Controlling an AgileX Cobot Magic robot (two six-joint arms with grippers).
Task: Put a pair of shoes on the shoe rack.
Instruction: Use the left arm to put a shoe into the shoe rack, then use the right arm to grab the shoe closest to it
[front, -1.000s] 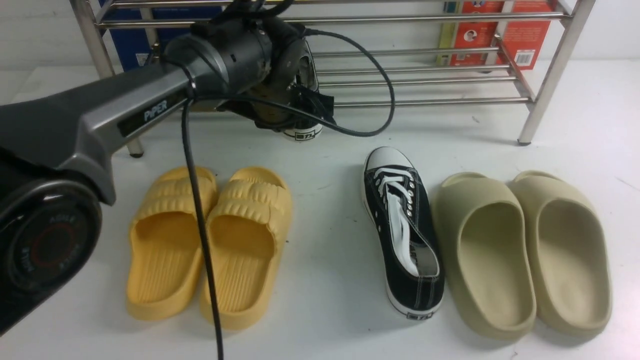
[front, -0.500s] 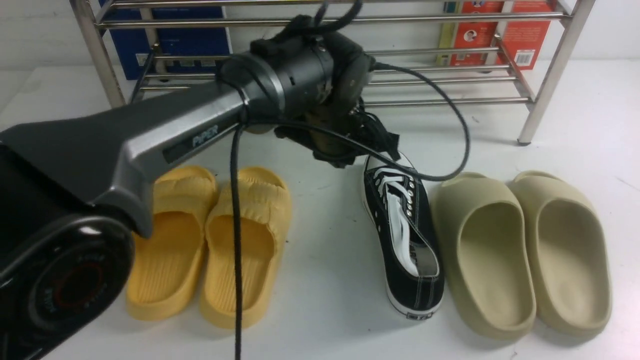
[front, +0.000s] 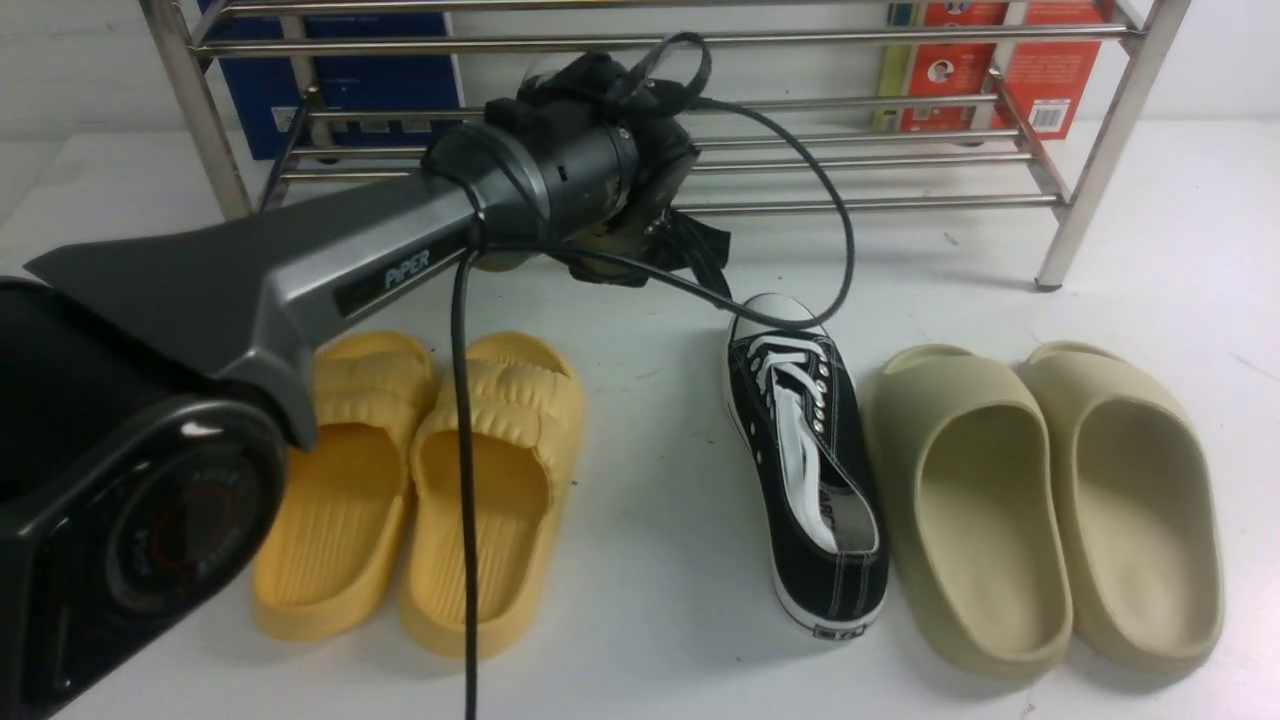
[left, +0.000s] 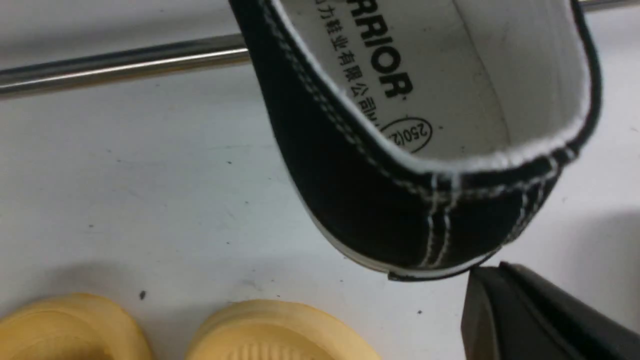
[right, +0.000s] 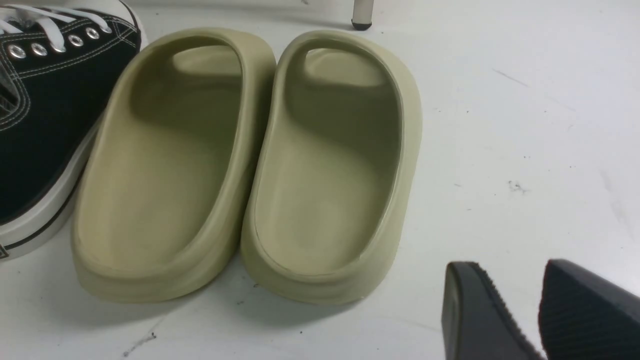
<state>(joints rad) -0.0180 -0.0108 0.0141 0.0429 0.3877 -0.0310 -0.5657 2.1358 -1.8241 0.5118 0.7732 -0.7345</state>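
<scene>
Lettering on the left arm (front: 300, 260) reads PIPER. Its left gripper (left: 487, 285), shut and empty, sits off the heel of one sneaker (left: 350, 190), insole printed "RRIOR" and "250", jutting past a shoe rack (front: 850, 205) bar. Lower right of that claw lies the table sneaker (front: 805, 460), long axis toe-up in frame; I judge left nearer. Right gripper (right: 540, 305), beyond the beige slides (right: 250, 165), stands parted, empty.

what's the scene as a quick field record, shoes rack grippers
sneaker on table: between yellow slides and beige slides, toe toward shoe rack
other sneaker: heel before a rack bar, rest hidden
left gripper: shut, by that heel
right gripper: open, empty, near beige slides
</scene>
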